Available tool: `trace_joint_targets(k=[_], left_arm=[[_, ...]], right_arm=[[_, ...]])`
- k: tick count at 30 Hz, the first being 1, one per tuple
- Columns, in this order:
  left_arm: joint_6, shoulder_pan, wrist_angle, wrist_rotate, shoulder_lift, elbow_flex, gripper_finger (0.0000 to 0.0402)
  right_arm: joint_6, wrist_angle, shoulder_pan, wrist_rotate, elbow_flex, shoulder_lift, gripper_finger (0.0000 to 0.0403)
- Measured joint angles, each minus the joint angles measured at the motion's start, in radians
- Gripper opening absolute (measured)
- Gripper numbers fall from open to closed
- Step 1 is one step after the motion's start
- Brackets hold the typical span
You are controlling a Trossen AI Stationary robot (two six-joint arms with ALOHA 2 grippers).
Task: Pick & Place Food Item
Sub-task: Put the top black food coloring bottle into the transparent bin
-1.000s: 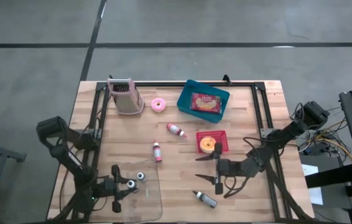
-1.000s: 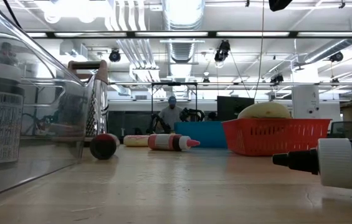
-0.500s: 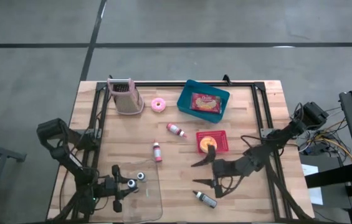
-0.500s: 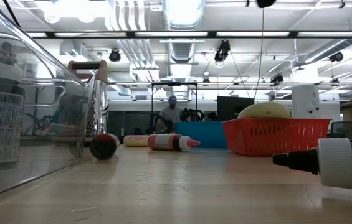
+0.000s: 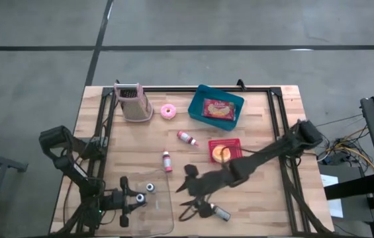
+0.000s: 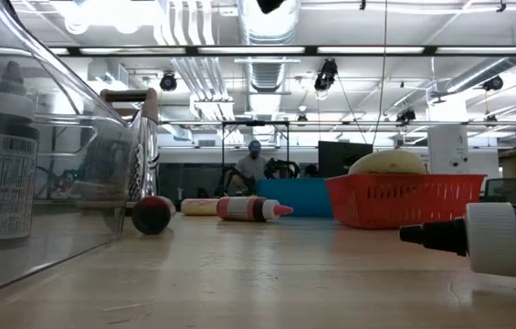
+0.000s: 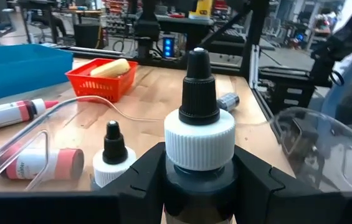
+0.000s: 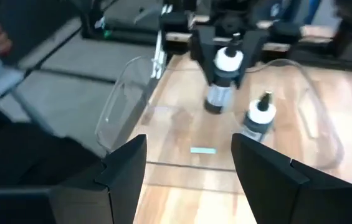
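Since 1 s ago my right arm swung from beside the red basket [image 5: 236, 143] across the table [image 5: 107, 132] towards the front middle. The right gripper [image 5: 188, 193] now hangs near the clear tray [image 5: 163, 221], jaws wide and empty.

The left gripper [image 5: 128, 198] sits in that tray, jaws clamped on a white-capped bottle [image 7: 199, 124]. A second bottle [image 5: 150, 188] stands just beside it.

Food, as far as I can judge the task: a packet [image 5: 218, 109] in the blue bin [image 5: 200, 96], a yellowish piece [image 5: 220, 153] in the red basket, and a pink donut [image 5: 168, 111] loose at the back. None is picked yet. Which one is meant, I cannot tell.

Risks:
- The right arm is stretched over the loose dark bottle [image 5: 218, 212] near the front edge. If it goes lower it may roll the bottle off.
- The right gripper is close to the tray wall and the left gripper, so a bump is possible.
- The food is now well apart from the open jaws.
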Motion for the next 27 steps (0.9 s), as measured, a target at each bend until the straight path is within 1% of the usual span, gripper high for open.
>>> trace_joint_targets(k=[3,10,17,23,25,27], left_arm=[[0.029,0.0,0.0,0.017,0.0,0.0,0.0133],[0.108,0.003,0.0,0.017,-0.002,0.0,0.0133],[0.132,0.008,0.0,0.021,-0.002,0.0,0.0133],[0.132,0.016,-0.012,0.042,-0.002,0.0,0.0132],[0.132,0.019,-0.016,0.049,-0.002,0.0,0.0132],[0.131,0.022,-0.019,0.059,-0.003,0.0,0.0132]], right_arm=[[-0.022,-0.156,-0.016,-0.046,0.137,0.061,0.0228],[-0.094,-0.404,-0.055,-0.134,0.437,0.208,0.0228],[-0.185,-0.566,-0.096,-0.212,0.715,0.382,0.0228],[-0.247,-0.712,-0.12,-0.243,0.989,0.546,0.0228],[-0.248,-0.659,-0.13,-0.266,0.963,0.542,0.0228],[-0.246,-0.653,-0.142,-0.271,0.95,0.539,0.0228]])
